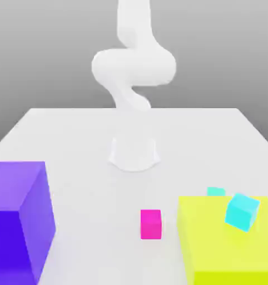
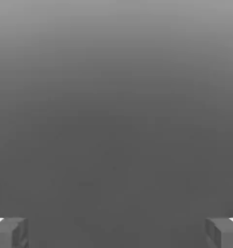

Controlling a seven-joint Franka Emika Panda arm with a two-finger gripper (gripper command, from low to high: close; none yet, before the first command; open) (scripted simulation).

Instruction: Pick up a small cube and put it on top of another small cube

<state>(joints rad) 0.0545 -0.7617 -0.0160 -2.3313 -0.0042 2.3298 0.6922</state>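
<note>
Gripper (image 2: 116, 232) spread wide, empty. Mint cube (image 1: 216, 191) just behind yellow block (image 1: 228, 245), mostly hidden. Probably light, rigid, smooth: pinch opposite flat faces, squarely.

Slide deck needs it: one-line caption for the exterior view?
White arm behind a table holding a purple block, magenta cube, yellow block, sky-cyan cube, mint cube.
</note>
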